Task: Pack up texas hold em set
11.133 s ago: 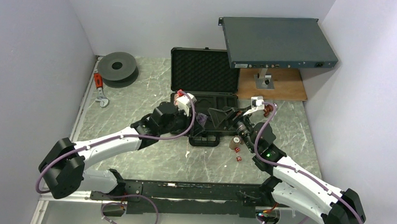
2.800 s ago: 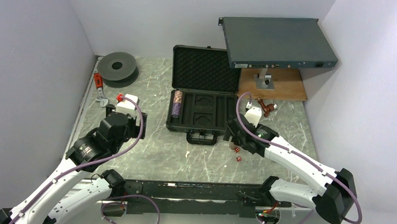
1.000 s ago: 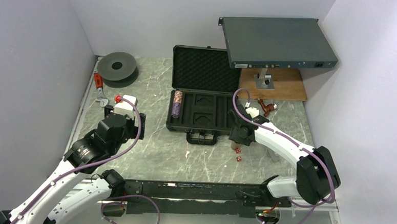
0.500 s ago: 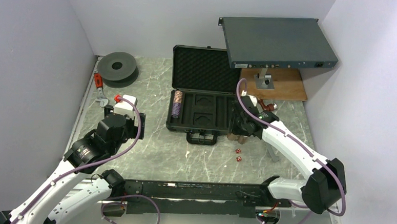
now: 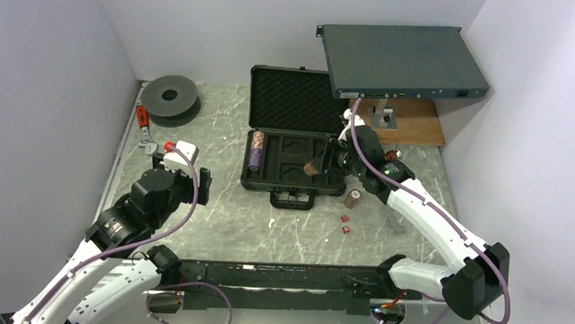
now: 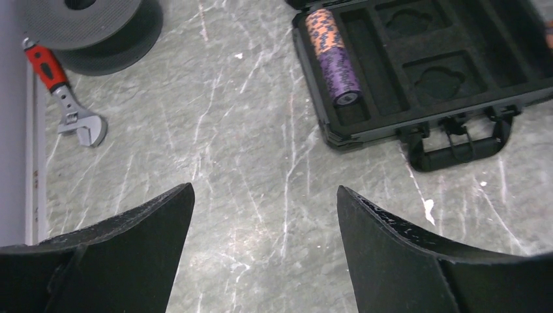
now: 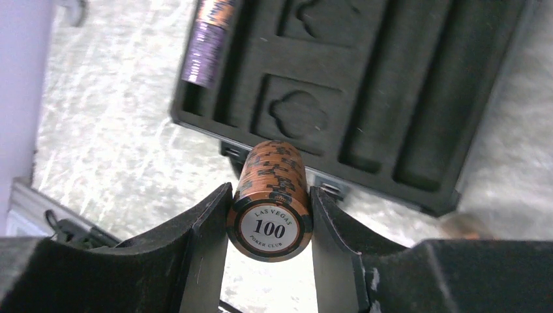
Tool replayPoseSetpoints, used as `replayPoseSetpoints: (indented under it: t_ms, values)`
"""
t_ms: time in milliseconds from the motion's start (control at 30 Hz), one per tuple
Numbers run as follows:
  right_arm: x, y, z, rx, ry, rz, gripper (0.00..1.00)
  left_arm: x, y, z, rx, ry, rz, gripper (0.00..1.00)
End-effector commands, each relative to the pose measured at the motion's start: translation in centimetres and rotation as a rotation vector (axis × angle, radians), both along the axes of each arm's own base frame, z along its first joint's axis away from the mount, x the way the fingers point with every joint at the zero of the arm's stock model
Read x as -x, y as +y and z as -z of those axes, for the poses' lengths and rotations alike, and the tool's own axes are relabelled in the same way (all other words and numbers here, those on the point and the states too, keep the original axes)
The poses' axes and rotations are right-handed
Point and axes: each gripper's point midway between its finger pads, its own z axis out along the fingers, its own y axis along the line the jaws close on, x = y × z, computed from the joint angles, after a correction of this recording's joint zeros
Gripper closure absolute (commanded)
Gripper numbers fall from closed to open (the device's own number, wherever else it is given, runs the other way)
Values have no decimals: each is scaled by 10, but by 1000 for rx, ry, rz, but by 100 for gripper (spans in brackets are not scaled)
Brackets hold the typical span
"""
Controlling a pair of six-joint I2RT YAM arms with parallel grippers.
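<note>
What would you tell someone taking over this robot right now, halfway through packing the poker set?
Left gripper: open and empty, over the bare table, left of the case.
Right gripper: shut on a brown chip stack marked 100, held above the open black case.
Done: a brown-and-purple chip row lies in the case's leftmost slot.
Left: slot the held stack, pick up the second brown stack and the two red dice from the table by the case's right front corner, then close the lid.

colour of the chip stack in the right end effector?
Chip stack: brown-orange with dark edge marks; right wrist view shows it best.
</note>
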Motion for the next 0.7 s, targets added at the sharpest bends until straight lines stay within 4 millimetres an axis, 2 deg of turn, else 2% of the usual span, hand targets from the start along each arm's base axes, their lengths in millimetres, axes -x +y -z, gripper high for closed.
replayPoseSetpoints:
  t_ms: [0, 300, 400, 667]
  values:
    - [-19, 40, -81, -180, -243, -157, 100, 4, -19, -20, 62, -73, 122, 15]
    - [-4, 80, -104, -271, -283, -437, 100, 45, -64, -49, 171, -232, 505, 10]
    - [1, 87, -113, -278, -328, -522, 100, 49, -70, -50, 178, -240, 550, 1]
    - [27, 115, -128, -377, -340, -807, 100, 49, -85, -48, 126, -243, 652, 0]
